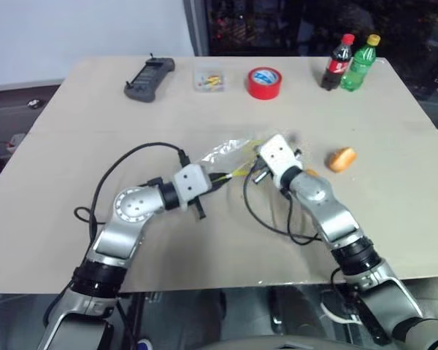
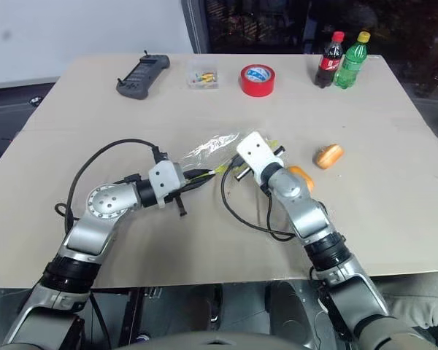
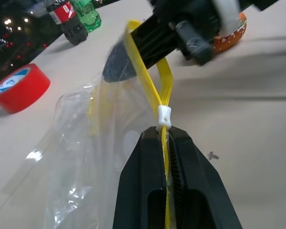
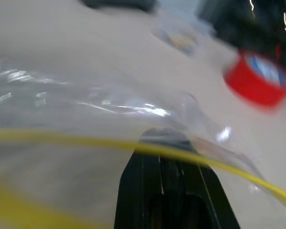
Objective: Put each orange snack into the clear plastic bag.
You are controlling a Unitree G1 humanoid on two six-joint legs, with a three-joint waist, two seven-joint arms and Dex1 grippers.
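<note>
The clear plastic bag (image 1: pixel 225 152) lies crinkled at the table's middle, its yellow strip (image 3: pixel 158 88) stretched between both grippers. My left gripper (image 1: pixel 217 179) is shut on the strip beside the white zip slider (image 3: pixel 163 116). From the other side, my right gripper (image 1: pixel 246 170) is poked shut into the bag's mouth, with bag film draped over its fingers (image 4: pixel 162 157). One orange snack (image 1: pixel 342 158) lies on the table to the right of the right arm. A second orange snack (image 2: pixel 301 176) peeks out from behind that arm's wrist.
Along the far edge stand a red tape roll (image 1: pixel 265 82), a small clear box of yellow bits (image 1: pixel 208 79), a black handheld controller (image 1: pixel 150 79), a cola bottle (image 1: pixel 338 62) and a green bottle (image 1: pixel 360 64). Black cables loop off both wrists over the beige table (image 1: pixel 394 219).
</note>
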